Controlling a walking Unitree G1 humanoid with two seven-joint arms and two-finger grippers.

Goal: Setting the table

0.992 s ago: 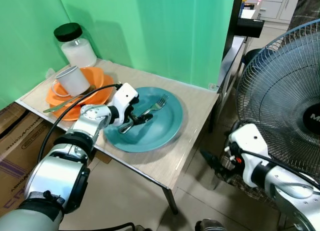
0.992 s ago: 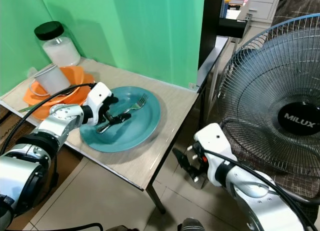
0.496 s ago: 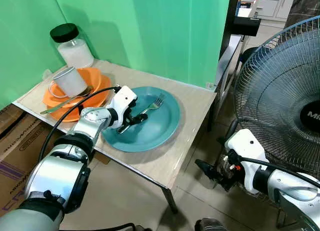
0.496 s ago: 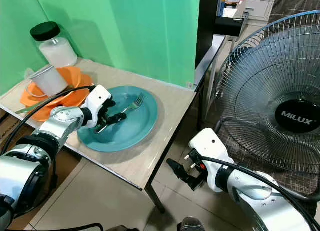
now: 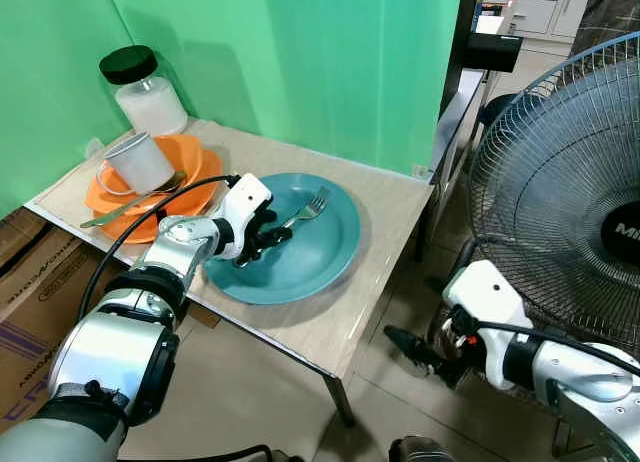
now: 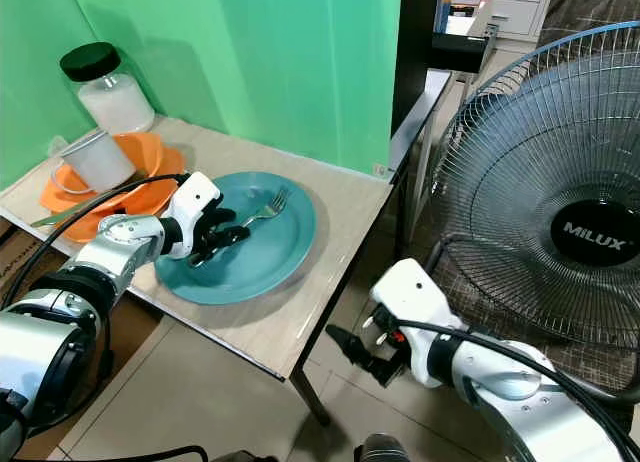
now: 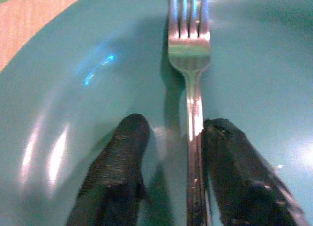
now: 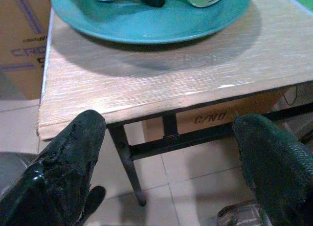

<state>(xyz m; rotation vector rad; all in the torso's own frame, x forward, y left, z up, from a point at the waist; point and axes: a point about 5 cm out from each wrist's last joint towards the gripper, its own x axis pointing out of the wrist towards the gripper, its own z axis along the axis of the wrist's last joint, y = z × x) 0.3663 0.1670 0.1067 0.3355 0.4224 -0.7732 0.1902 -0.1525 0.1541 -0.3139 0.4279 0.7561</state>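
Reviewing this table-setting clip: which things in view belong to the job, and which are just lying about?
Belongs to the job:
- fork, between the open fingers of the left gripper
- teal plate under it
- orange plates, white cup, spoon

Just lying about:
- lidded jar
- fan
- cardboard box
- right gripper, idle and open beside the table

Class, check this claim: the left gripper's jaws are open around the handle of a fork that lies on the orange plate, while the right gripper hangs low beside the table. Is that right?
Not quite. The fork lies on the teal plate, not the orange plate, which sits farther back under a white cup. The left wrist view shows it. The rest holds: the left gripper has open jaws around the handle, and the right gripper hangs low beside the table.
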